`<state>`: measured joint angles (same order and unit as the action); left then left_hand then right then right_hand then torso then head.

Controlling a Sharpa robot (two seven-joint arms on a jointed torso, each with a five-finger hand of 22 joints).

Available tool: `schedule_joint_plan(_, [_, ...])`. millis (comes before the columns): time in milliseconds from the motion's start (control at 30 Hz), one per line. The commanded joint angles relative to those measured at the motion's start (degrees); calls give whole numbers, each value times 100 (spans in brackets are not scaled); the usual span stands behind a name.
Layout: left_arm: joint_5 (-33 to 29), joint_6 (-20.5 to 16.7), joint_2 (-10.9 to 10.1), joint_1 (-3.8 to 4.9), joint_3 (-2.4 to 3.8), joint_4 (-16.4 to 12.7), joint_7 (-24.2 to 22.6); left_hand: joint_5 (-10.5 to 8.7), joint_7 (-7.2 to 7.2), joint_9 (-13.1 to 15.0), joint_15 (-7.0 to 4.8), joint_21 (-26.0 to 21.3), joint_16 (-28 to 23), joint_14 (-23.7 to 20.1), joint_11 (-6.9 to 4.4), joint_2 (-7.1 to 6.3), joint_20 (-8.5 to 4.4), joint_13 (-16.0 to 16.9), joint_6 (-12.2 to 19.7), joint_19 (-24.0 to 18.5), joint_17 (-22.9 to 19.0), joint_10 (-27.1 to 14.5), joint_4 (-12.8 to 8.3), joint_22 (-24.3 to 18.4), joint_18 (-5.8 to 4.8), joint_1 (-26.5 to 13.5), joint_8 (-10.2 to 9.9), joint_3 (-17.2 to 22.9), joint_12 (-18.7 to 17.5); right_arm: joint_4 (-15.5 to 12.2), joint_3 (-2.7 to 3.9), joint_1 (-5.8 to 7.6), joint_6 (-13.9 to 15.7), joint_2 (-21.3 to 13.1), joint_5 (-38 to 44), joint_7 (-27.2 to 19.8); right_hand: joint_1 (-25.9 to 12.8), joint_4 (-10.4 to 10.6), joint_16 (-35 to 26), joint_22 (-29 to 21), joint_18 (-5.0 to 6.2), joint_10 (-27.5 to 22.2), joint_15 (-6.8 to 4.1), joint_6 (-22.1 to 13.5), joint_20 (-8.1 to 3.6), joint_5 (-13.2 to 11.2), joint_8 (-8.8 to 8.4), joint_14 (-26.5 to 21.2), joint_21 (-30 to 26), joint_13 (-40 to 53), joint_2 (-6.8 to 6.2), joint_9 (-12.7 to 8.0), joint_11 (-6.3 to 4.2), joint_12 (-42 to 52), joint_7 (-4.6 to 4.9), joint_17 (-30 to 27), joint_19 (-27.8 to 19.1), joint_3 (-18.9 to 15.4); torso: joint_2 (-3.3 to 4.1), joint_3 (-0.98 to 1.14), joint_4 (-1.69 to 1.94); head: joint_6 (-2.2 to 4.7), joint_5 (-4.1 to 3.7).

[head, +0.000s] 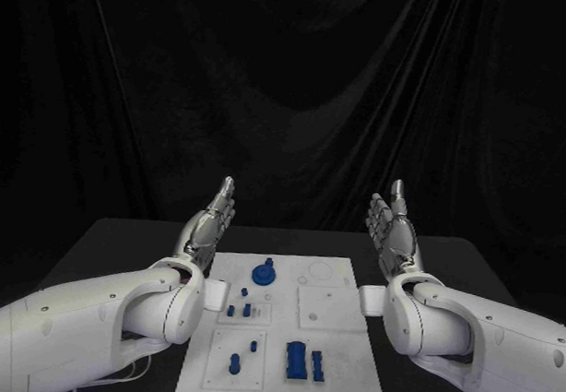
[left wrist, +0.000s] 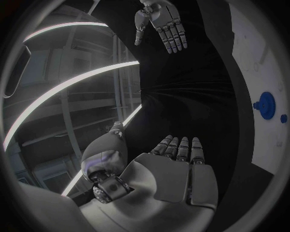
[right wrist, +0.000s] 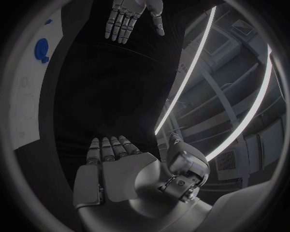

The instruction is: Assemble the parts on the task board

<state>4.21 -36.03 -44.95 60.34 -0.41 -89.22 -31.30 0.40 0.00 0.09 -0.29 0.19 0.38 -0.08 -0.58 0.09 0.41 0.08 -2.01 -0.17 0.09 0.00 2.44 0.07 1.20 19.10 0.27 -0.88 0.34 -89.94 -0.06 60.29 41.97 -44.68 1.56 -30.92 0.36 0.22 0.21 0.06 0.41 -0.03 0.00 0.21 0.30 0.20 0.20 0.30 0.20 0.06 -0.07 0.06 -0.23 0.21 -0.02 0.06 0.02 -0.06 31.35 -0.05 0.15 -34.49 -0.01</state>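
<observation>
The white task board (head: 336, 349) lies in the middle of the black table. Several blue parts sit on it: a round geared piece (head: 264, 273) near the far end, small pegs (head: 239, 310) in the middle, and a larger block (head: 296, 360) near the front. My left hand (head: 210, 222) is raised above the board's left side, fingers straight and apart, holding nothing. My right hand (head: 394, 232) is raised the same way on the right, palms facing each other. In the left wrist view the geared piece (left wrist: 265, 103) shows on the board (left wrist: 266, 58), with my own palm (left wrist: 172, 176) and the right hand (left wrist: 162, 24) opposite.
The black table (head: 133, 238) runs out to both sides of the board, with a dark curtain behind it. My two white forearms (head: 100, 314) flank the board's near half. The right wrist view shows the board's edge (right wrist: 30, 96), the blue geared piece (right wrist: 41, 50) and the left hand (right wrist: 130, 17).
</observation>
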Motion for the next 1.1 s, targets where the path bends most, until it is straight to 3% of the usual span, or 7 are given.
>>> schedule_joint_plan(33, [-407, -779, 22, -16, 32, -64, 144, -40, 0, -9, 29, -19, -38, 8, 58, -9, -41, -8, 201, 17, -9, 0, -244, -7, -120, -609, -27, 88, -34, -1, 6, -13, 215, -1, -156, 112, -36, -22, -21, -6, -41, 3, 0, -21, -30, -20, -20, -30, -20, -6, 7, -6, 23, -21, 2, -6, -2, 6, -17, 5, -15, 11, 1])
schedule_joint_plan(633, [-421, -809, 26, -18, 41, -73, 150, -40, 0, -9, 29, -19, -38, 8, 58, -9, -41, -8, 201, 17, -9, 0, -244, -7, -120, -1287, -27, 88, -34, -1, 6, -13, 215, -1, -156, 112, -36, -22, -21, -6, -41, 3, 0, -21, -30, -20, -20, -30, -20, -6, 7, -6, 23, -21, 2, -6, -2, 6, -17, 5, -15, 11, 1])
schedule_joint_plan(700, [-421, -809, 26, -18, 41, -73, 150, -40, 0, -9, 29, -19, -38, 8, 58, -9, -41, -8, 201, 17, -9, 0, -244, -7, -120, -1501, -27, 88, -34, -1, 6, -13, 215, -1, -156, 112, -36, -22, -21, -6, -41, 3, 0, -21, -30, -20, -20, -30, -20, -6, 7, -6, 23, -21, 2, -6, -2, 6, -17, 5, -15, 11, 1])
schedule_joint_plan(733, [-421, -809, 26, -18, 41, -73, 150, -40, 0, -9, 29, -19, -38, 8, 58, -9, -41, -8, 201, 17, -9, 0, -244, -7, -120, -1910, -27, 88, -34, -1, 6, -13, 215, -1, -156, 112, -36, -22, -21, -6, -41, 3, 0, -21, -30, -20, -20, -30, -20, -6, 7, -6, 23, -21, 2, -6, -2, 6, -17, 5, -15, 11, 1])
schedule_joint_plan(1100, [-421, -809, 26, -18, 41, -73, 150, -40, 0, -9, 29, -19, -38, 8, 58, -9, -41, -8, 201, 17, -9, 0, -244, -7, -120, -1910, -27, 88, -34, -1, 6, -13, 215, -1, -156, 112, -36, -22, -21, -6, -41, 3, 0, -21, -30, -20, -20, -30, -20, -6, 7, -6, 23, -21, 2, -6, -2, 6, -17, 5, -15, 11, 1])
